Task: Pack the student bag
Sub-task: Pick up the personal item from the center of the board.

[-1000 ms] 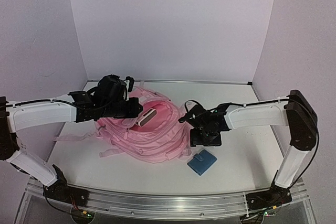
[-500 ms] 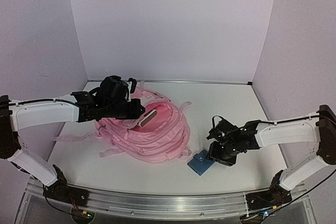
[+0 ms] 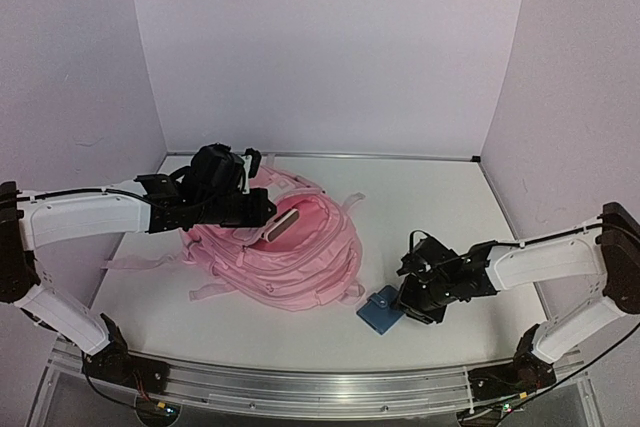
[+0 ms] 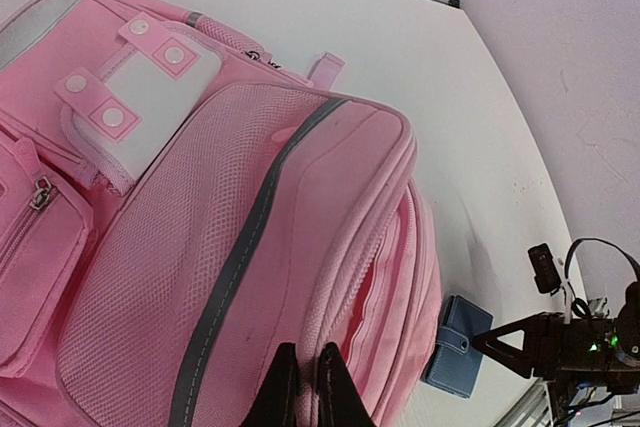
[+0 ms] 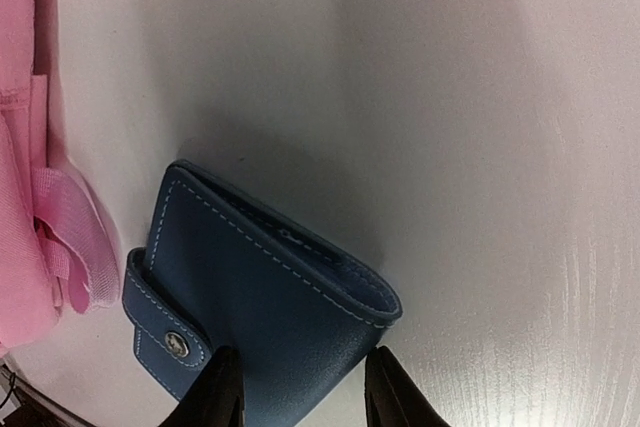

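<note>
The student bag (image 3: pixel 290 252) is a large pink backpack lying flat at the table's centre-left, with a pale grey-white patch (image 3: pixel 280 224) on it. It also shows in the left wrist view (image 4: pixel 200 247). My left gripper (image 3: pixel 262 210) is shut, and in the left wrist view (image 4: pixel 305 387) it pinches the bag's pink zip edge beside a slightly open seam. A blue snap wallet (image 3: pixel 379 313) lies on the table by the bag's right corner. My right gripper (image 5: pixel 300 392) is open and low over the wallet (image 5: pixel 250 307), one finger on each side of its near end.
Pink shoulder straps (image 3: pixel 135 262) trail to the left of the bag. A pink strap loop (image 5: pixel 75 237) lies next to the wallet's left side. White walls close the back and sides, and the table's metal rail (image 3: pixel 300 387) runs along the front.
My right arm has swung from beside the bag down and forward to the blue wallet, then edged closer over it. The left gripper and the bag have not moved.
</note>
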